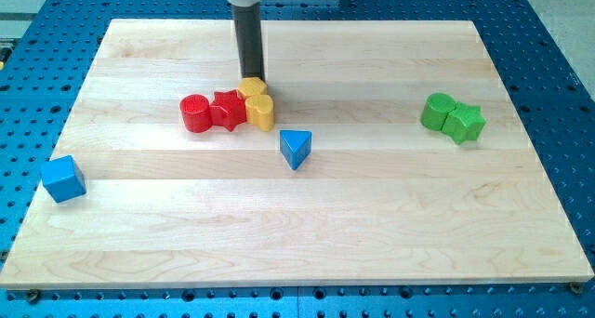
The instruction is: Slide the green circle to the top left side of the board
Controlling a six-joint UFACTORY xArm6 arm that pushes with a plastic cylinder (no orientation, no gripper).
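**Rod moving behind the yellow blocks, green circle far off at the view's right**

A pale wooden worktop lies on a blue perforated base, and eight small blocks are spread over it. There are no jaws on this arm: it ends in a straight dark rod that holds nothing, and my tip moves along the board just at the 12 o'clock edge of the yellow hexagon-like block, touching it or very nearly so.

That yellow block sits in a tight cluster a little to the view's left of the board's middle. Directly at its 6 o'clock is a second yellow block, rounded, its exact shape hard to tell. At the 9 o'clock side of the pair lies the red star, and pressed against the star at its 9 o'clock is the red circle.

The blue triangle stands apart, at about 5 o'clock from the cluster. The blue cube sits near the board's left edge, well apart from everything else.

The green circle is on the view's right half of the board, roughly at 3 o'clock from my tip and well apart from it. The green star touches it at its 4 o'clock.
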